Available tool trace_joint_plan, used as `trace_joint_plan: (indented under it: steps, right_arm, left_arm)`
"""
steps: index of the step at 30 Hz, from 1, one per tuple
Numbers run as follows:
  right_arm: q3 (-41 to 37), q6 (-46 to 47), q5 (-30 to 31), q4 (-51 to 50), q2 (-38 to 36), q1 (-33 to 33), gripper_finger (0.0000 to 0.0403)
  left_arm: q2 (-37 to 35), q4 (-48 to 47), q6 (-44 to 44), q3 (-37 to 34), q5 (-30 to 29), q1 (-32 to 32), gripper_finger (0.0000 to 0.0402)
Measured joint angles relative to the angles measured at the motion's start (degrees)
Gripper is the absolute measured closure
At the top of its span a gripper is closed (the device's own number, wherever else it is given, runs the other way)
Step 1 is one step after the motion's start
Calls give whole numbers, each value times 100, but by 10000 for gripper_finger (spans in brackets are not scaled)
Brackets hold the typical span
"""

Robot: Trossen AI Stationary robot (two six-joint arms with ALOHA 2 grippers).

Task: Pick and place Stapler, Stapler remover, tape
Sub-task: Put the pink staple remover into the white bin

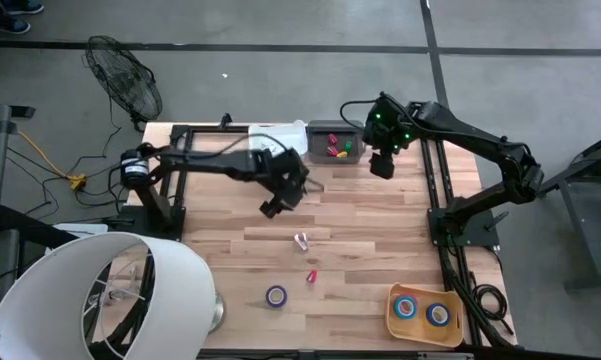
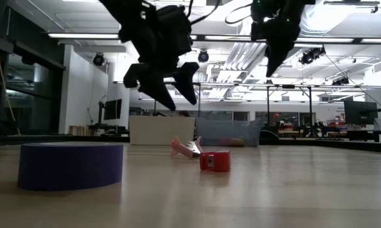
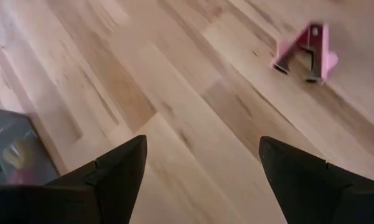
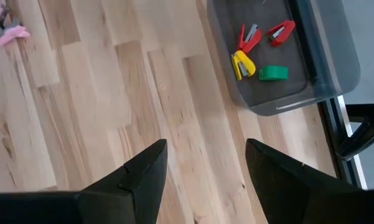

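A small pink stapler (image 1: 301,241) remover lies mid-table, also in the low view (image 2: 186,147) and the left wrist view (image 3: 305,53). Nearer lie a small red item (image 1: 311,276) (image 2: 215,161) and a purple tape roll (image 1: 276,296) (image 2: 71,166), flat on the wood. My left gripper (image 1: 280,197) (image 2: 163,85) hangs open above the table, on the far left side of the stapler remover, tipped down. My right gripper (image 1: 382,165) (image 2: 276,54) hangs open, high, beside the grey bin (image 4: 280,68). Neither holds anything.
The grey bin (image 1: 335,143) at the far edge holds red, yellow and green items (image 4: 258,53). A wooden tray (image 1: 423,325) at the near right carries two tape rolls. A large white lamp shade (image 1: 100,290) covers the near left corner. Bare wood lies around the stapler remover.
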Motion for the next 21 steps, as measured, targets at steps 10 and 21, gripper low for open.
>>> trace_joint_plan:
  steps: [10,21]
  right_arm:
    - [0,-54,3,-327,0,0,194]
    - [2,-121,20,-832,0,0,194]
  left_arm:
    - [35,-426,1,425,-1018,-871,96]
    - [217,-554,71,483,-1081,-1196,84]
